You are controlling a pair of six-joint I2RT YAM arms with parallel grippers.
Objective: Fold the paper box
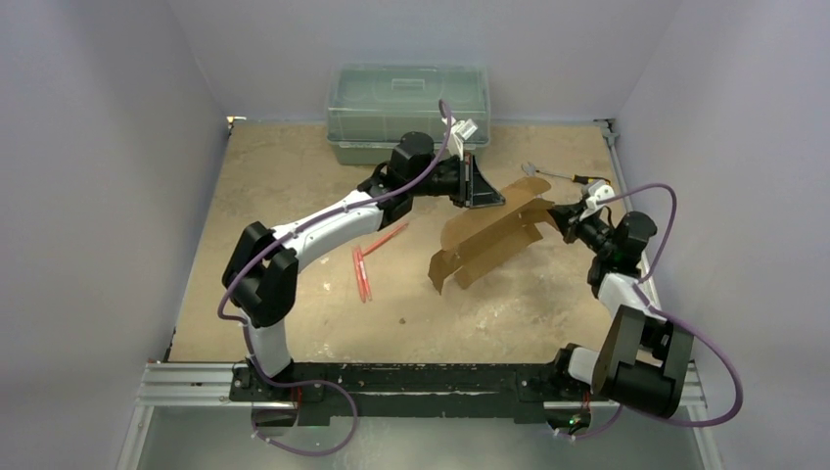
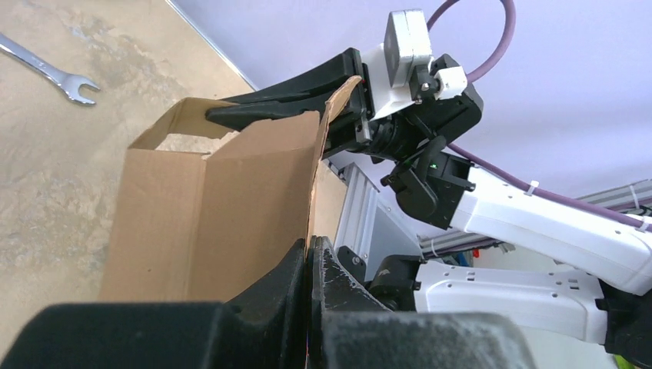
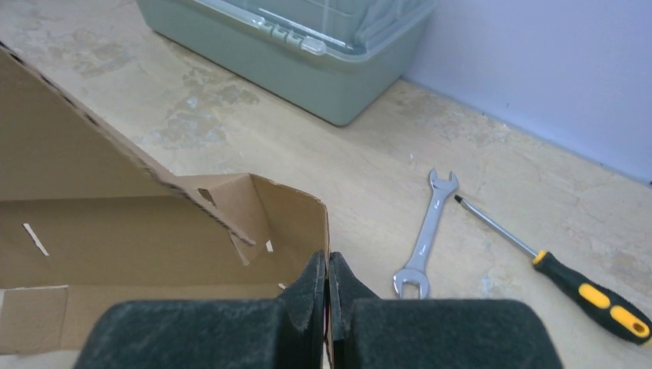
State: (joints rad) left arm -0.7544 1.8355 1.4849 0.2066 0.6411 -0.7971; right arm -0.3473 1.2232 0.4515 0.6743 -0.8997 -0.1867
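The paper box (image 1: 486,237) is a brown cardboard die-cut, partly folded, held above the table between both arms. My left gripper (image 1: 486,193) is shut on its far upper edge; in the left wrist view (image 2: 310,250) the jaws pinch a cardboard wall (image 2: 207,215). My right gripper (image 1: 554,212) is shut on the box's right end; in the right wrist view (image 3: 328,265) the jaws clamp the wall edge (image 3: 292,215) and the box's inside shows. The right gripper's fingers (image 2: 284,96) show beyond the box in the left wrist view.
A green translucent bin (image 1: 408,110) stands at the back, also in the right wrist view (image 3: 307,46). A wrench (image 3: 425,234) and a screwdriver (image 3: 569,280) lie at the back right (image 1: 563,176). Red sticks (image 1: 364,269) lie left of centre.
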